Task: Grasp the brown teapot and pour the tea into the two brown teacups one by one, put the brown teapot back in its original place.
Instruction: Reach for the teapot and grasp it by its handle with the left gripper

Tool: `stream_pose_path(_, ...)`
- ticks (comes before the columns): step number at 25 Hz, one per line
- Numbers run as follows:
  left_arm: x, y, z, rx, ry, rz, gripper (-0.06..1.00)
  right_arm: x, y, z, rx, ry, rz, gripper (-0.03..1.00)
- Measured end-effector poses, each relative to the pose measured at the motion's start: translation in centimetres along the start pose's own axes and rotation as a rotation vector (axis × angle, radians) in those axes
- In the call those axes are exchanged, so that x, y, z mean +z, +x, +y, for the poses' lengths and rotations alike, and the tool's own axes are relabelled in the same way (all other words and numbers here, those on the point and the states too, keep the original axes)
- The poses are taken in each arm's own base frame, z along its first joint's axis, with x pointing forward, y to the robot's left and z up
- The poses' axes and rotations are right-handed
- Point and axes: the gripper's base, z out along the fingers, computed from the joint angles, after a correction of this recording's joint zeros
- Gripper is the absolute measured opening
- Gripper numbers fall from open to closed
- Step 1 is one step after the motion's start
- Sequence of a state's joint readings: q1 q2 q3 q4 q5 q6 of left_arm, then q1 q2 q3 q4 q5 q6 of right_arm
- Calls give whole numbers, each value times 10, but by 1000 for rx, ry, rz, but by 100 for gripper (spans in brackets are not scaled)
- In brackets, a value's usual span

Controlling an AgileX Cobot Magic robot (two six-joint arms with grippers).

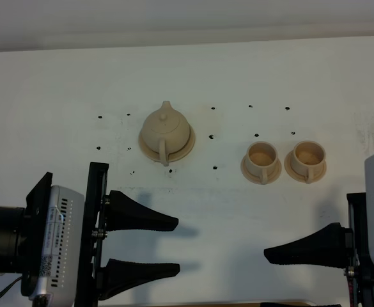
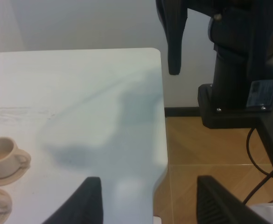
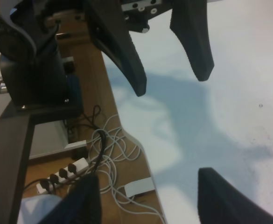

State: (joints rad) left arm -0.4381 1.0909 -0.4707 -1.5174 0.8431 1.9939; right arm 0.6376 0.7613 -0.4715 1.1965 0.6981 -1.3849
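Both grippers hang by the near edge of the white worktop (image 1: 59, 89), well apart from the crockery. The left gripper (image 1: 178, 246) has its jaws spread with nothing between them, and the right gripper (image 3: 148, 173) is likewise released and empty. The brown teapot (image 1: 165, 126) sits upright on its wide saucer (image 1: 189, 144), about mid-depth on the worktop and left of the middle. Its spout points to the far edge and its loop handle (image 1: 163, 153) to the near edge. The two brown teacups (image 1: 261, 155) stand side by side on small saucers (image 1: 273, 171) nearer the right edge, the second (image 1: 307, 153) just beside the first. The step in hand looks like the reach for the pot, and the left gripper is the closer one. It should come in along the line of the handle, jaws wide until they straddle the loop, then close on the loop rather than the body. A straight, level lift would keep the lid seated and leave the wide saucer marking the return spot.
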Motion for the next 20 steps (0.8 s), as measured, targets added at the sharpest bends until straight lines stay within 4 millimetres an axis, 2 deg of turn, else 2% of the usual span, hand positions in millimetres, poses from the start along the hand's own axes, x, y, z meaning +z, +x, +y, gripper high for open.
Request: stream_pose_path(20,0,0,0,-1,-2,1,43,0,0,0,11,3,-3,47)
